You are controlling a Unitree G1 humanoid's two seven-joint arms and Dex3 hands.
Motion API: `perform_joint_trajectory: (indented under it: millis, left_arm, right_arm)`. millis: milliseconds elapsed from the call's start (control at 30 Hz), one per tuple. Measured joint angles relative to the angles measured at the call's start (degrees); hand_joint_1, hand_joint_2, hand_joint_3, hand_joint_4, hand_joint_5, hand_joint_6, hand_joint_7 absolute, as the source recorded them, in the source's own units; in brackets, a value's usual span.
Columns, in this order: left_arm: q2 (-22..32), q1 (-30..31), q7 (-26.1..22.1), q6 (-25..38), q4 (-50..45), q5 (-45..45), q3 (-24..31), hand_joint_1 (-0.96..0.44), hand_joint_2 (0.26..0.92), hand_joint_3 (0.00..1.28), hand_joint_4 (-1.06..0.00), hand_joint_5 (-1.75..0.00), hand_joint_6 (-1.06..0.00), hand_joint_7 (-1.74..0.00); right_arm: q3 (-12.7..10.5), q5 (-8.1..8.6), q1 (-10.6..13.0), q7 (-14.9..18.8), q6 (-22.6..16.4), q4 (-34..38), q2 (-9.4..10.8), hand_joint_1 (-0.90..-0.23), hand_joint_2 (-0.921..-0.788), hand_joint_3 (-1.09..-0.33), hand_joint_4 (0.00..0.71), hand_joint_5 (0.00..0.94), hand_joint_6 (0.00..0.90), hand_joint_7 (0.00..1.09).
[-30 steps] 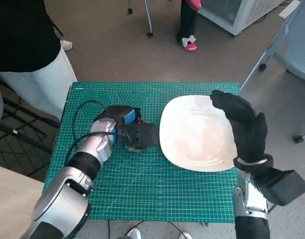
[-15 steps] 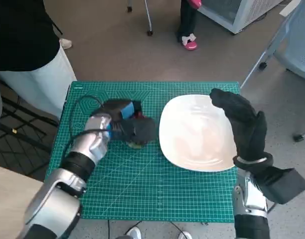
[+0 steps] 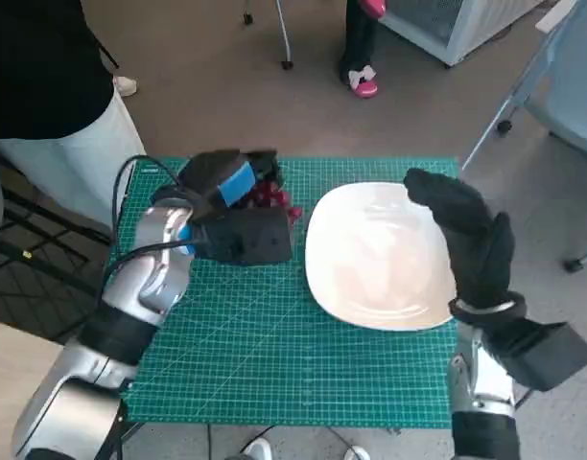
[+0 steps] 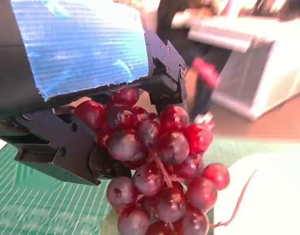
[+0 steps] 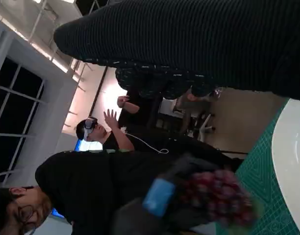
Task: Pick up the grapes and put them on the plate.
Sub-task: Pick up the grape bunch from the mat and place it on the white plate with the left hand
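Grapes [image 4: 157,171] gripped by left hand [image 3: 238,216] above green mat [image 3: 274,355], right hand [image 3: 466,240] spread over plate [image 3: 370,278]

Left hand [image 3: 238,218] holds grapes [image 3: 271,196] left of plate [image 3: 375,254].

Blue-taped black left robot hand [image 3: 238,216], silver forearm [image 3: 150,273].

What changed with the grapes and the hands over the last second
The left hand, holding the grapes, has lifted them off the mat and carried them up toward the table's far edge; a second ago it was low on the mat, closed over them. The right hand stayed over the plate's right rim, and the plate has not moved.
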Motion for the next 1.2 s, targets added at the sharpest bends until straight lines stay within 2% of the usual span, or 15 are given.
perform_joint_trajectory:
  millis: [233, 533, 800, 1000, 1200]
  left_arm:
    - [0.2, 0.1, -0.1, 1.0, -3.0, 0.4, 0.4, 0.0, 0.921, 0.15, -0.51, -1.49, -0.65, -0.99]
    - [-1.1, -1.1, -3.4, 2.7, -1.7, 0.5, -0.7, 0.01, 0.921, 0.16, -0.51, -1.51, -0.64, -0.98]
    - [-4.5, -4.8, -5.7, 2.0, 1.2, 0.1, -2.3, 0.0, 0.921, 0.17, -0.52, -1.34, -0.54, -1.26]
    - [-7.7, -8.7, -6.7, -0.6, 4.1, -0.5, -3.1, 0.0, 0.919, 0.18, -0.52, -1.33, -0.53, -1.29]
    - [-11.6, -14.1, -6.8, -3.4, 11.2, -0.6, -4.8, 0.0, 0.912, 0.18, -0.54, -1.31, -0.55, -1.28]
  right_arm:
    - [0.0, 0.0, -0.4, 0.0, 0.0, 0.3, 0.0, -0.612, -0.921, -0.882, 0.368, 0.0, -0.001, 0.48]
    - [-0.3, 0.11, -0.4, 0.0, -0.1, 0.5, -0.2, -0.623, -0.921, -0.877, 0.369, 0.001, -0.001, 0.49]
    - [-0.6, 0.13, -0.4, 0.0, -0.7, 0.4, -0.3, -0.624, -0.921, -0.875, 0.372, 0.003, 0.0, 0.49]
    - [-0.9, 0.13, -0.2, 0.0, -1.5, 0.1, -0.4, -0.616, -0.921, -0.875, 0.376, 0.004, 0.003, 0.49]
    - [-1.1, 0.12, 0.4, 0.0, -1.7, -0.4, -0.7, -0.615, -0.921, -0.87, 0.38, 0.006, 0.009, 0.49]
